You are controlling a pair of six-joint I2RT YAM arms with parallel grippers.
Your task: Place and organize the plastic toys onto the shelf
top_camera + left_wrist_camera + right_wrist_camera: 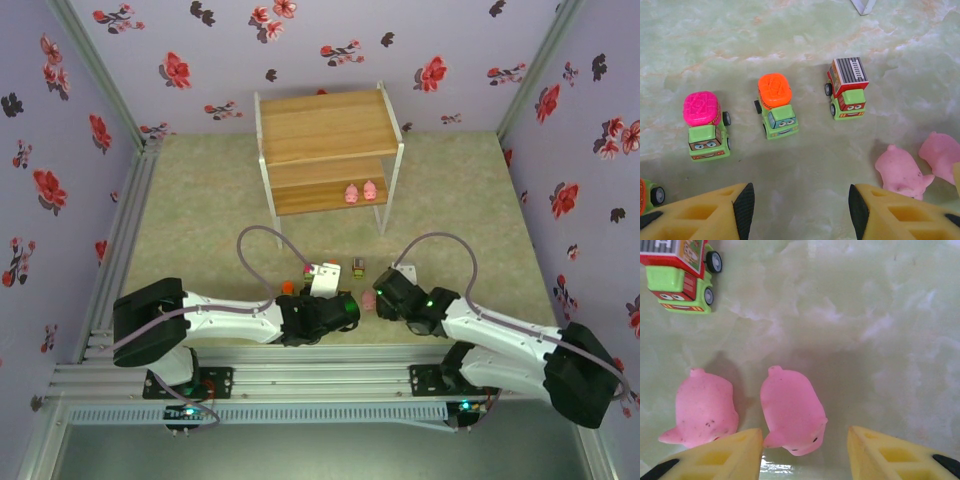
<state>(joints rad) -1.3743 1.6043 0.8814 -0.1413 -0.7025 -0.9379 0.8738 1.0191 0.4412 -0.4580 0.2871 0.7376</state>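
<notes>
Pink shelved pigs (351, 193) sit paired on the lower board of the shelf (300, 130), so about a quarter is done. Four toy trucks (777, 107) and two floor pigs (902, 172) wait on the table (790, 30). Parted and empty, the left gripper (800, 200) hovers near the trucks. The right gripper (804, 435) hangs over one pig (790, 410), jaws apart, not gripping.

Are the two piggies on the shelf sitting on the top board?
No, both pink pigs sit side by side on the lower board of the shelf.

Pretty clearly a robot lab test booth, not a real room: 3 floral-papered walls (330, 60) boxing in a green mat (200, 200), 2 robot arms (230, 322) bolted onto aluminium rails (320, 378).
</notes>
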